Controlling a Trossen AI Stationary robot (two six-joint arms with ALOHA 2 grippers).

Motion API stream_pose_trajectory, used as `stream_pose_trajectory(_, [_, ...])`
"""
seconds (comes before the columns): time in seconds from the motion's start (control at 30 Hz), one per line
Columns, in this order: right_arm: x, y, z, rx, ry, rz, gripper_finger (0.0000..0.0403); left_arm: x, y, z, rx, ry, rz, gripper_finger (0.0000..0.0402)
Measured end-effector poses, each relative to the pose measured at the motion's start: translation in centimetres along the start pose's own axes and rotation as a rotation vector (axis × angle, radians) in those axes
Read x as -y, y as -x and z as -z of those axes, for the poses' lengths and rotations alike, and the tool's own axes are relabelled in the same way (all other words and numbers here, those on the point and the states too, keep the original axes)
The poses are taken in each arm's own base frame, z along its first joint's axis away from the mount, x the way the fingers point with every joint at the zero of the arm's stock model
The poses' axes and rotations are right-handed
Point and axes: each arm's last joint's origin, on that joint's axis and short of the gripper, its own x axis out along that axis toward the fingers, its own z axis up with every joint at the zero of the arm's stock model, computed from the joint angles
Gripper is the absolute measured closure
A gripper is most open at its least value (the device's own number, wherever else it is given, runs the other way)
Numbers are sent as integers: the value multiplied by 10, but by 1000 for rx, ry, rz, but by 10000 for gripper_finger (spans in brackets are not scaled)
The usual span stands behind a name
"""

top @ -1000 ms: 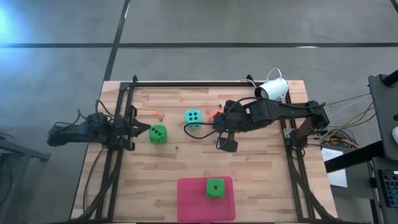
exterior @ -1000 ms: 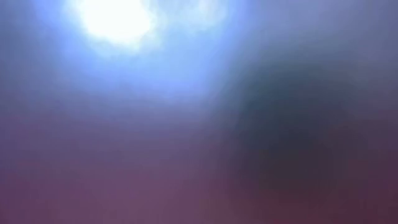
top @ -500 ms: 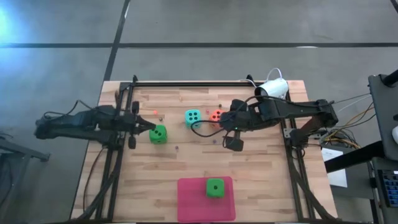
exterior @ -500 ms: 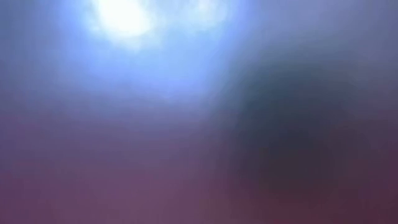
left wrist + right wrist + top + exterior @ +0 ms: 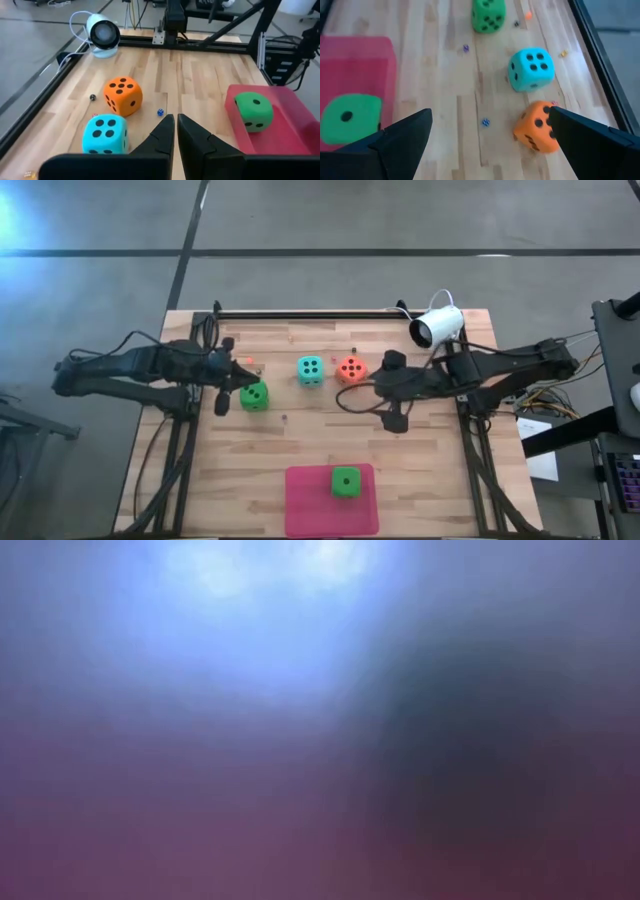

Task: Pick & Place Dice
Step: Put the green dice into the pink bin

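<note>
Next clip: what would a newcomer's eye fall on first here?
Most striking is the row of three foam dice across the wooden table: a bright green die, a teal die and an orange-red die. A second green die sits apart on the flat pink mat at the near edge. The left gripper, shut, hovers beside the first green die, and the open right gripper sits just right of the orange-red one.

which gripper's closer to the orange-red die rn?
Right. The right gripper sits just beside the orange-red die; the left gripper is across the table, past the teal die.
</note>
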Motion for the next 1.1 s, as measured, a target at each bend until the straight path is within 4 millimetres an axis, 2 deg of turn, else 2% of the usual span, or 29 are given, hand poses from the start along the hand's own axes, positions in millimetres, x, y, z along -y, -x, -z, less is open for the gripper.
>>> stream_pose_trajectory(0.23, [2,3,12,120,4,-17,3,0,2,-2,5,-13,0,374])
stream_pose_trajectory(0.43, [1,-3,18,160,23,-20,3,0,3,-5,-18,-15,-1,374])
stream_pose_trajectory(0.7, [-1,-11,21,172,47,-18,3,1,10,-18,-184,-23,-8,374])
stream_pose_trajectory(0.93, [-1,-13,23,166,59,-9,3,1,-5,-24,-347,-25,-15,374])
stream_pose_trajectory(1.1, [-1,-13,23,163,60,-8,3,1,-19,-19,-480,-30,-24,374])
